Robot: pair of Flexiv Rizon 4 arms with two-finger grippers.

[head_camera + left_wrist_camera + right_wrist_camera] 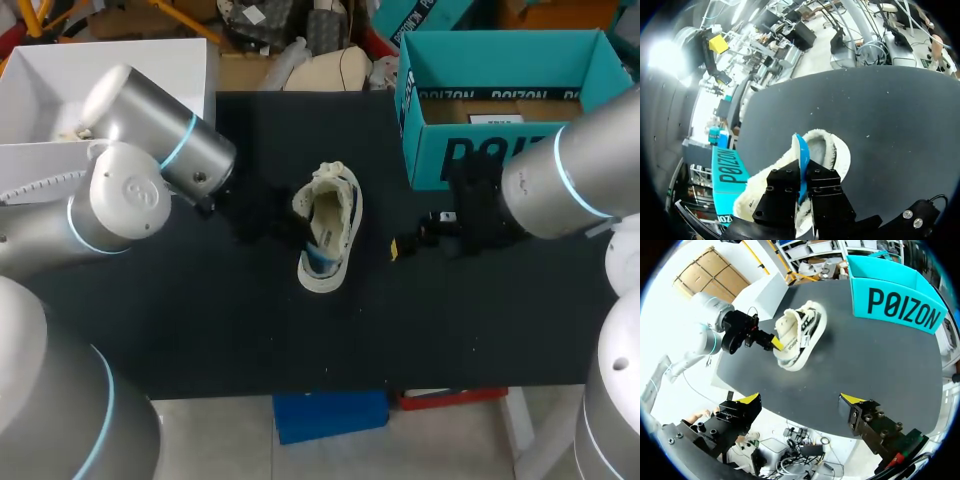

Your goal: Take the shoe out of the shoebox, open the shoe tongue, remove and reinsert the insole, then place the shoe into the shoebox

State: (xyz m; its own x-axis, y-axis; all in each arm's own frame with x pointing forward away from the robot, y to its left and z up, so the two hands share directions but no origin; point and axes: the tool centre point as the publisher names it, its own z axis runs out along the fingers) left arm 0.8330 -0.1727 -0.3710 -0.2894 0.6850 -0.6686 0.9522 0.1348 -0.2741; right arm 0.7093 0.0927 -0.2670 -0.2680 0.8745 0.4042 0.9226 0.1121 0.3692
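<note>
The black counter [200,330] carries 3 things: a white shoe [330,235] near its middle, an open white box at its far left corner and, well apart at its far right corner, an open teal shoebox [470,160] standing upright.

Head camera's up above and behind, looking down on the black table [200,330]. Left wrist camera is pressed right up against the shoe [830,147], peering low across the tabletop toward the teal shoebox [727,175]. Right wrist camera hangs well back, taking in nearly the whole table, and all three views catch shoe and shoebox.
</note>
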